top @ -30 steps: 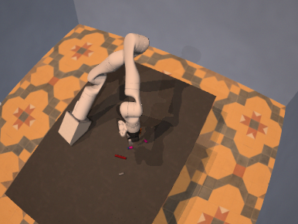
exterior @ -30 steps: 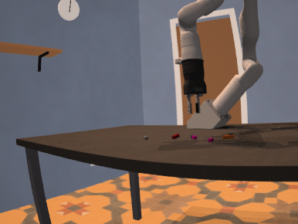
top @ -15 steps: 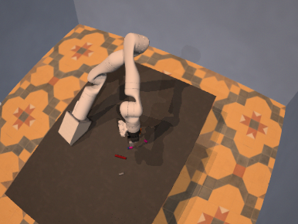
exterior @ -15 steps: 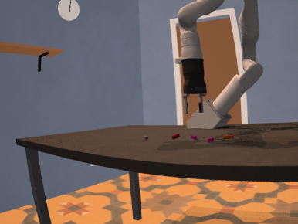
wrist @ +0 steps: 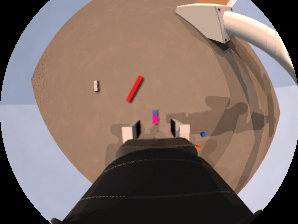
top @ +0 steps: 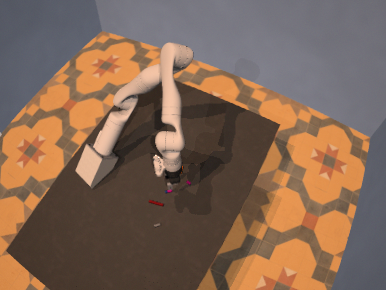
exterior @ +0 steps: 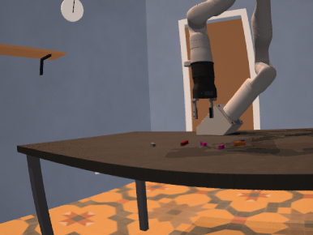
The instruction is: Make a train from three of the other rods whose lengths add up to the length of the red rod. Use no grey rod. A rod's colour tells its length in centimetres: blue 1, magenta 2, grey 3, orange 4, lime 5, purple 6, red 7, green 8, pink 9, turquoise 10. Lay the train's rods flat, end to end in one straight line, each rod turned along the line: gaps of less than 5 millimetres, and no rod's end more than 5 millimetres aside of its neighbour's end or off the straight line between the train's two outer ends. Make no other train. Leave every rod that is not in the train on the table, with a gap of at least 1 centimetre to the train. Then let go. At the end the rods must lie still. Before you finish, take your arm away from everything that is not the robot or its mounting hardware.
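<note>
My gripper (top: 172, 179) (exterior: 203, 116) (wrist: 155, 126) is open and empty, hanging well above the table. Straight below it a magenta rod (top: 169, 190) (exterior: 203, 143) (wrist: 156, 120) lies flat, with a small blue rod (wrist: 154, 112) at its far end. The red rod (top: 156, 203) (exterior: 184, 143) (wrist: 135, 88) lies apart from them, toward the table's front. A second magenta rod (top: 189, 183) (exterior: 220, 147) lies to the right. An orange rod (exterior: 239, 143) lies farther back, and another blue rod (wrist: 202, 133) shows in the wrist view.
A grey rod (top: 157, 225) (exterior: 152, 143) (wrist: 97, 86) lies alone beyond the red rod, toward the table's front. The arm's base block (top: 95, 165) (exterior: 219, 121) stands on the dark table (top: 90, 235) at the back left.
</note>
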Robot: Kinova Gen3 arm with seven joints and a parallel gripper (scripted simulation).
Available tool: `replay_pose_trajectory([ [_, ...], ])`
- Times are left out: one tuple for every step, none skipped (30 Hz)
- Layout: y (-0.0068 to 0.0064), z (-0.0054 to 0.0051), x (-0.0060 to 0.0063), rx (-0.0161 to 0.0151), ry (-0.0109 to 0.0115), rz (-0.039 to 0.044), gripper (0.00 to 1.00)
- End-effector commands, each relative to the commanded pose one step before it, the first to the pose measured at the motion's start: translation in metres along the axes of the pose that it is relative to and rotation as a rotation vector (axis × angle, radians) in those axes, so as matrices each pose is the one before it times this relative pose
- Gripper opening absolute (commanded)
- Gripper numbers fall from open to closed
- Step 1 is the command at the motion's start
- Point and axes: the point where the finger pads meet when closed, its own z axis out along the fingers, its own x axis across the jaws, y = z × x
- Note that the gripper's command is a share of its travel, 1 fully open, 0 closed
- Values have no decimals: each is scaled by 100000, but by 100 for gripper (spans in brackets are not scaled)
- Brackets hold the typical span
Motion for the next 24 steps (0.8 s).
replay_pose_trajectory([
  [20,-38,28,48,-122,832,100],
  [8,9,39,20,16,585,100],
  [9,11,46,23,19,685,100],
  [11,12,53,27,21,791,100],
  [12,14,61,30,24,900,100],
  [13,16,69,34,26,1014,100],
  [14,17,77,38,28,1130,100],
  [15,19,85,42,30,1250,100],
  [16,21,93,45,32,1371,100],
  [17,23,102,49,33,1493,100],
  [0,0,0,0,0,0,100],
  [0,0,0,0,0,0,100],
  [17,24,110,53,34,1617,100],
  [18,26,119,57,35,1741,100],
  [18,28,127,60,36,1865,100],
  [18,29,136,63,36,1988,100],
  [17,31,145,66,36,2110,100],
  [17,32,153,69,35,2231,100],
  [16,34,161,72,34,2350,100],
  [15,35,170,74,32,2467,100],
  [13,36,178,75,30,2581,100],
  [11,37,185,76,28,2693,100],
  [9,38,193,77,25,2800,100],
  [6,39,200,77,22,2904,100],
])
